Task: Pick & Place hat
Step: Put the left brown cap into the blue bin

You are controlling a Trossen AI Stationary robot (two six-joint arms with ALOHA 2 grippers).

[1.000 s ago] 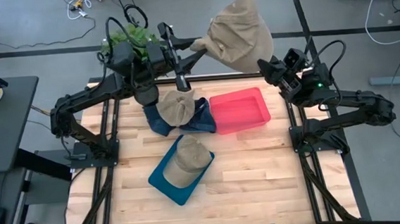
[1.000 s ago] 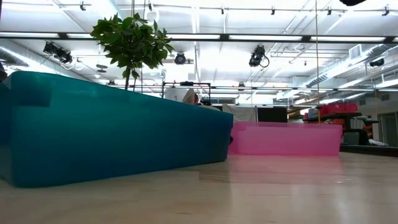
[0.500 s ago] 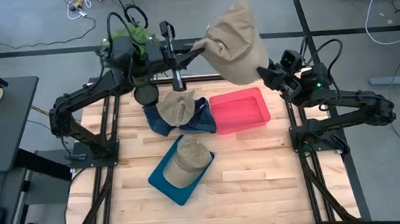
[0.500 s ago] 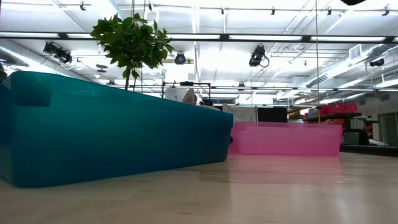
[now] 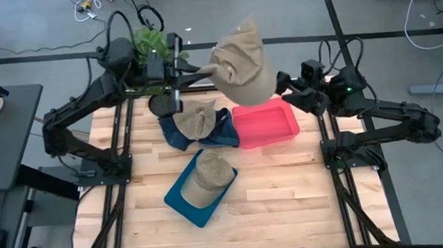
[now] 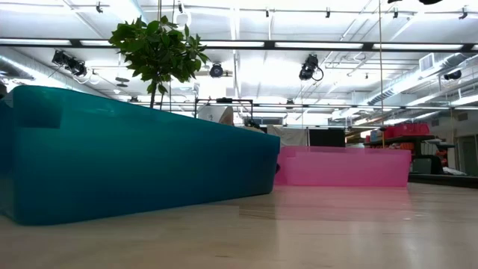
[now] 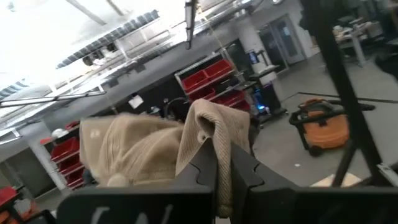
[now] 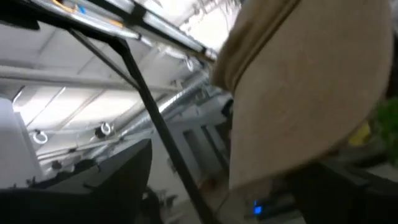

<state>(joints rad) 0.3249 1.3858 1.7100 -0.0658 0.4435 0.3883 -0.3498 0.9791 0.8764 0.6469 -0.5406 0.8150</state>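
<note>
Hat (image 5: 240, 60), tan, pinched in my left tool (image 5: 206, 69), raised above pink bin (image 5: 266, 123), my right tool (image 5: 283, 83) beside it, grip unclear.

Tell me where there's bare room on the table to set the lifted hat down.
The pink tray is empty, and the held hat hangs above its back edge, gripped by the left gripper. Bare wood lies in front of the pink tray and left of the teal tray. It is crowded at the back centre, where the hat on the blue cloth meets both trays.
</note>
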